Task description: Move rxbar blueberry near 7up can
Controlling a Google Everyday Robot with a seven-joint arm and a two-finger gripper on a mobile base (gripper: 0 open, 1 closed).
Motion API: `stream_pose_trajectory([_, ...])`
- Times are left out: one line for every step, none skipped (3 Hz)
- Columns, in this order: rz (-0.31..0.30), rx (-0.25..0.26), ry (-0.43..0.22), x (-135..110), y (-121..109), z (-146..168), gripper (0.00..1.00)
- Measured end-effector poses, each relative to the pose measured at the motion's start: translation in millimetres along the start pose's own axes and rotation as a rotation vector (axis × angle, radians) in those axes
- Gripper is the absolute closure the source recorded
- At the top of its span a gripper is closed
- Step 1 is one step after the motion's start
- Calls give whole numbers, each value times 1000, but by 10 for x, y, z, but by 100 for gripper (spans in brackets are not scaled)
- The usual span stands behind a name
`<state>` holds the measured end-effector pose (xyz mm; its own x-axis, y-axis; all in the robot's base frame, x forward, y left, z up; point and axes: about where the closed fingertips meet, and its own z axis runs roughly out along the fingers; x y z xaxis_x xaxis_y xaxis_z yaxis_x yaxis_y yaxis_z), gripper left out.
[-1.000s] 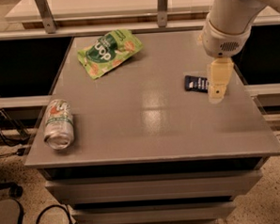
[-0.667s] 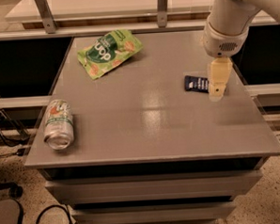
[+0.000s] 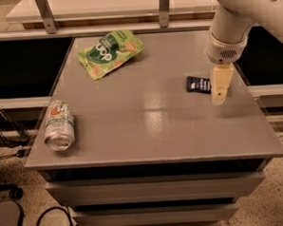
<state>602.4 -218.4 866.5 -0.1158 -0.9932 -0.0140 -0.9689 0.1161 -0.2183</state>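
My gripper [image 3: 219,97] hangs over the right side of the grey table [image 3: 152,133], pointing down. It hides the right end of the rxbar blueberry [image 3: 197,84], which lies flat near the table's right edge. The 7up can [image 3: 59,125] lies on its side by the table's front-left corner. A green chip bag [image 3: 110,52] lies near the table's back edge, left of centre.

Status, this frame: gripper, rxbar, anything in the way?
Gripper right side, over right end of rxbar. It lies flat, far from 7up can, on its side at left. Chip bag at back, off the path.
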Motion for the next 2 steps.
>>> stream_pose_trajectory([12,-25,9,63,15,182,0])
stream_pose_trajectory([7,-45,10,70,61,322,0])
